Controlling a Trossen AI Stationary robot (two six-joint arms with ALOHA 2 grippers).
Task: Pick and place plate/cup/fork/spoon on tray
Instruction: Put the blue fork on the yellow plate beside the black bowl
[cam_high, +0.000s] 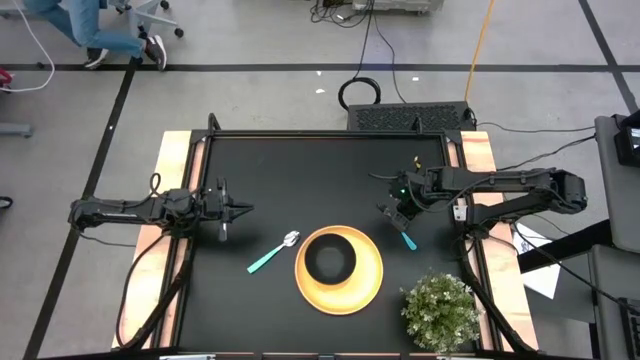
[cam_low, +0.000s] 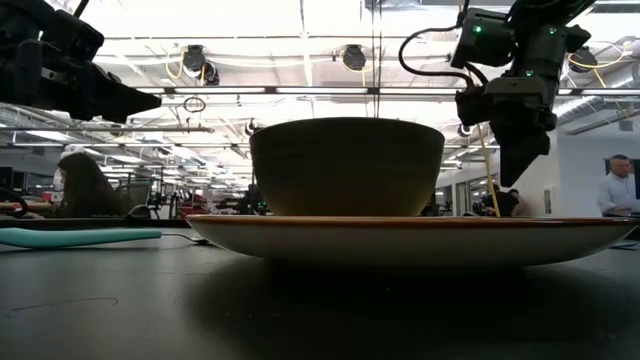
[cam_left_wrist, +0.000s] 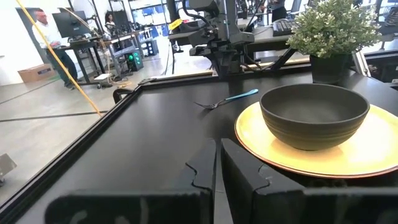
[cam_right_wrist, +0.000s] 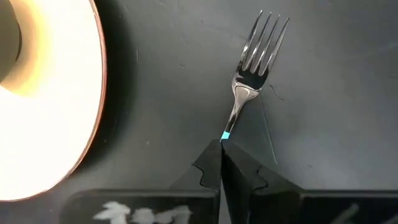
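Right, I've got the right claw (cam_right_wrist: 221, 149) shut and empty above the teal handle of the fork (cam_right_wrist: 252, 68), out toward the desk's right edge; tines stick forward past the fingertips and the fork lies on the desk (cam_high: 260, 170), just beside the tray (cam_high: 340, 270); the risk as I see it is that slim handle swivelling in a narrow pinch, so the tines droop and catch the tray's rim on the way over; a second worry is clipping the cup (cam_high: 330, 261), which would nudge it off centre; the left claw (cam_high: 243, 209) waits near the left edge, fingers all but closed, holding nothing; as for containers, the yellow tray near the front edge carries the dark cup in its middle, and the cup looks empty; the spoon (cam_high: 272, 254) lies on the desk just beside the tray's left rim; a potted plant (cam_high: 440, 310) stands at the front right corner.
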